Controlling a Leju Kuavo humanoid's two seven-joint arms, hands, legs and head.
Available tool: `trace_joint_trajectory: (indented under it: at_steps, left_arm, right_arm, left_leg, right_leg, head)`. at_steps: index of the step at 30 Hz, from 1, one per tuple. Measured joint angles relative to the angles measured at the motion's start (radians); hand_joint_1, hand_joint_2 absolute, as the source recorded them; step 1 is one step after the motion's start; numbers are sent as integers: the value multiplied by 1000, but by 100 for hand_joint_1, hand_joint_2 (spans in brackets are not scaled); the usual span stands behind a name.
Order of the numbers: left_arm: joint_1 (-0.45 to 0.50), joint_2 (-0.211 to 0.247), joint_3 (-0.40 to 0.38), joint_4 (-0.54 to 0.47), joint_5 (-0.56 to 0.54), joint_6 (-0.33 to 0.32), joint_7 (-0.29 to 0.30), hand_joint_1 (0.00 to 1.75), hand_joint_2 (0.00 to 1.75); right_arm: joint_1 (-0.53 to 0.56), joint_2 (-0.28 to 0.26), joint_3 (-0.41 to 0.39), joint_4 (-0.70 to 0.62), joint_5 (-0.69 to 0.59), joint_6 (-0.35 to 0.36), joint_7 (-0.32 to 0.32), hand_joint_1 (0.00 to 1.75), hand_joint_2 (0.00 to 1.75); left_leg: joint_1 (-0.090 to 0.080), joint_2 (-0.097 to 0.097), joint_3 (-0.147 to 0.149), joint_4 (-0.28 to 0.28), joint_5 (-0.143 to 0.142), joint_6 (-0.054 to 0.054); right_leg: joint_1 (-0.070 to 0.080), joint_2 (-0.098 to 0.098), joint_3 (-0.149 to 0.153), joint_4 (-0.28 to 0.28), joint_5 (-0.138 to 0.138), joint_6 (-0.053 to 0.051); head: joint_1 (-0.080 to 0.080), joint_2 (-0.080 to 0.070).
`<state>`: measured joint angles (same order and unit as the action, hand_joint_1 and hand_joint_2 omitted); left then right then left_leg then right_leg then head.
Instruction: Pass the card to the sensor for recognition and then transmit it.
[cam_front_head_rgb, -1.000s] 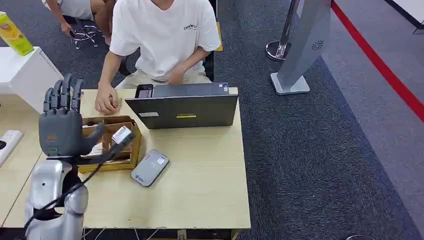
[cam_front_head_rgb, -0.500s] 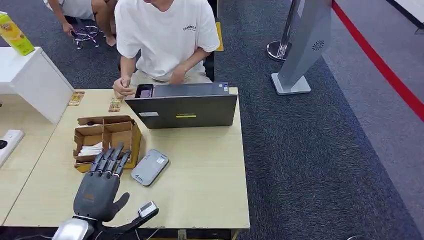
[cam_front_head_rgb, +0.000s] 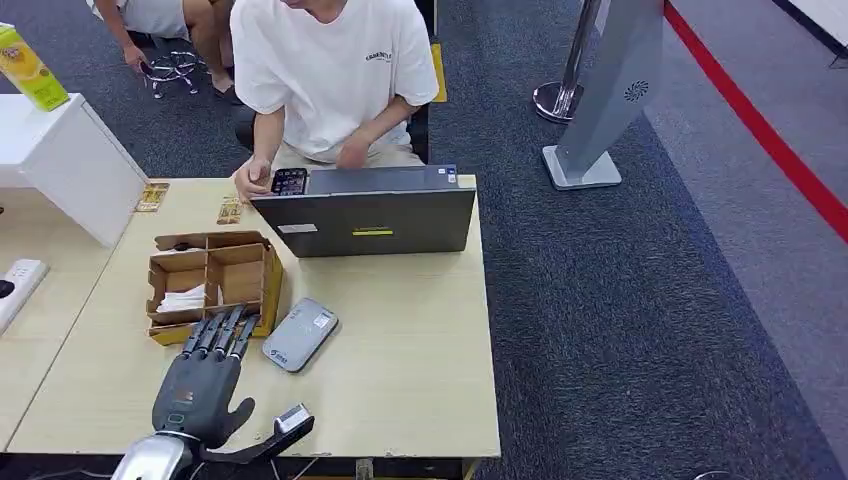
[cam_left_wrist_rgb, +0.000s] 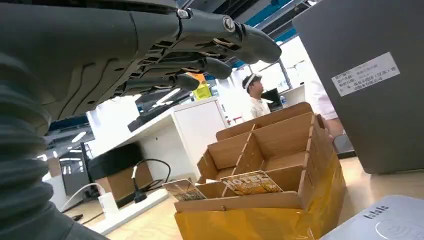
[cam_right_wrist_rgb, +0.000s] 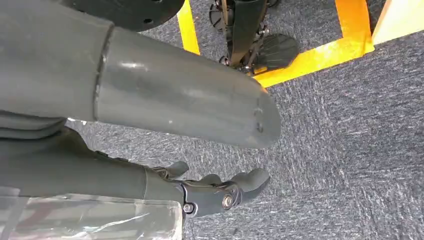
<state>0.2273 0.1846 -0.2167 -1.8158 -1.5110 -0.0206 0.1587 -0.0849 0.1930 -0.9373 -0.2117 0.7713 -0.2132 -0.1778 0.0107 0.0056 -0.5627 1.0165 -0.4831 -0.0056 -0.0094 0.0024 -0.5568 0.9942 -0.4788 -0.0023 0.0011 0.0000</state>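
Note:
A grey-white card sensor (cam_front_head_rgb: 300, 334) lies flat on the wooden table (cam_front_head_rgb: 400, 380), right of a compartmented cardboard box (cam_front_head_rgb: 215, 275). The box holds cards (cam_front_head_rgb: 184, 298); in the left wrist view printed cards (cam_left_wrist_rgb: 250, 182) lean in the box's (cam_left_wrist_rgb: 280, 150) near compartment, with the sensor's (cam_left_wrist_rgb: 385, 220) edge beside it. My left hand (cam_front_head_rgb: 205, 380) hovers low over the table just in front of the box, fingers (cam_left_wrist_rgb: 220, 47) stretched toward it, holding nothing. My right hand (cam_right_wrist_rgb: 215, 192) hangs over the carpet, empty, fingers loosely extended.
A grey laptop (cam_front_head_rgb: 370, 215) stands open behind the sensor. A person in a white shirt (cam_front_head_rgb: 330, 70) sits at the far side, one hand by a phone (cam_front_head_rgb: 289, 181). Two loose cards (cam_front_head_rgb: 152, 196) (cam_front_head_rgb: 230, 210) lie at the back left, beside a white cabinet (cam_front_head_rgb: 60, 150).
My left hand dropped from high over the box to low over the table near the front edge. The person's hand left the loose cards and moved to the phone.

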Motion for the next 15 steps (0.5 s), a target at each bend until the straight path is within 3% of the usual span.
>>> trace_joint_trajectory:
  at_steps: [7, 15]
  left_arm:
    - [-6, -10, 7, 20, -17, 6, 0, 0, 175]
    - [-108, -79, 58, 83, -38, 85, 21, 0, 175]
  right_arm:
    - [0, 0, 0, 0, 11, 0, 0, 0, 0]
    - [-2, 0, 2, 0, 62, 12, 3, 0, 0]
  left_leg:
    - [0, 0, 0, 0, 0, 0]
    - [0, -2, 0, 0, 1, 0]
  right_leg:
    - [0, 0, 0, 0, 0, 0]
    - [0, -3, 0, 0, 1, -1]
  head:
    - [0, 0]
    - [0, 0]
